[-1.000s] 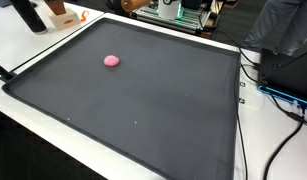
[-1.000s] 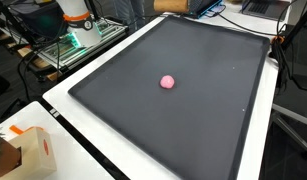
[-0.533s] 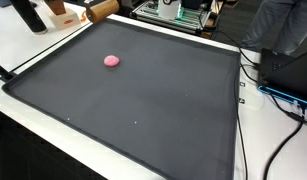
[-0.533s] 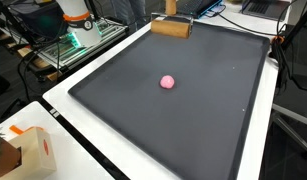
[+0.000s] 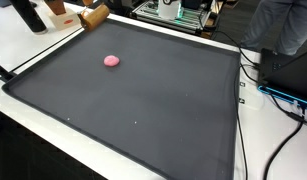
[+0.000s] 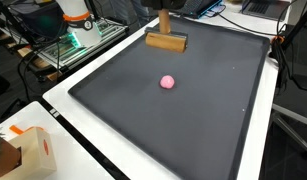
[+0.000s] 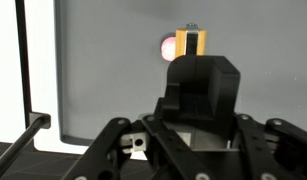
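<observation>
While the gripper [image 7: 189, 118] has its jaws clamped on the upright stem of the wooden roller [image 6: 165, 40], you're carrying a stiff, light-looking T-shaped piece. It won't flex, and the stem looks like the right place to hold, so just keep the roller level. The roller hangs over the far side of the black mat [image 6: 223, 110], at 12 o'clock from the pink ball [image 6: 168, 82] and apart from it. In the wrist view the ball peeks out at 9 o'clock of the roller's tip. The ball looks small, probably soft and light, and likely to roll at a nudge — take it from above if you must. There's open mat all round the ball. Watch the white table border [image 6: 83, 120] at 8 o'clock, the cardboard box [image 6: 31, 150] beyond it, and the cables [image 5: 255, 75] off the mat's edge in an exterior view.
</observation>
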Controlling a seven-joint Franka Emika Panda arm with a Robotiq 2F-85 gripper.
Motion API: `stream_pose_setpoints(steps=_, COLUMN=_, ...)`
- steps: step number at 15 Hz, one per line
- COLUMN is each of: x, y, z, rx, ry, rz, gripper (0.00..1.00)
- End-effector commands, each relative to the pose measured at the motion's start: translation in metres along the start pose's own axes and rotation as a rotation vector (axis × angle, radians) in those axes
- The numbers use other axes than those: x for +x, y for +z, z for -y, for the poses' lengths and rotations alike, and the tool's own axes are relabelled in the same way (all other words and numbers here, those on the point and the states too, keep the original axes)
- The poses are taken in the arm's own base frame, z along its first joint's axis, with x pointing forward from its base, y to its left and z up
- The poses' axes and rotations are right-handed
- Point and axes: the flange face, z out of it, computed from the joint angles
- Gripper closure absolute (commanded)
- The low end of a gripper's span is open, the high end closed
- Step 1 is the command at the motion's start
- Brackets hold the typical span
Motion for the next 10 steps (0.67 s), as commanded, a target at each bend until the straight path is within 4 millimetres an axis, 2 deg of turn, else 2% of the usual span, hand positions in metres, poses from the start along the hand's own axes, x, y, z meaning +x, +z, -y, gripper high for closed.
stream_pose_setpoints(steps=1, x=0.0013, y=0.002, z=-0.0286, rx=0.113, ry=-0.034, rz=0.027, gripper=0.76)
stream_pose_setpoints(steps=2, x=-0.0022, y=0.0039, z=-0.0195, rx=0.06, ry=-0.019, rz=0.02, gripper=0.51)
stream_pose_setpoints(steps=4, x=-0.0015, y=0.0071, z=-0.0288, rx=0.081, ry=-0.023, rz=0.03, gripper=0.51)
stream_pose_setpoints(steps=10, x=0.0015, y=0.0084, z=-0.028, rx=0.083, ry=-0.029, rz=0.031, gripper=0.51)
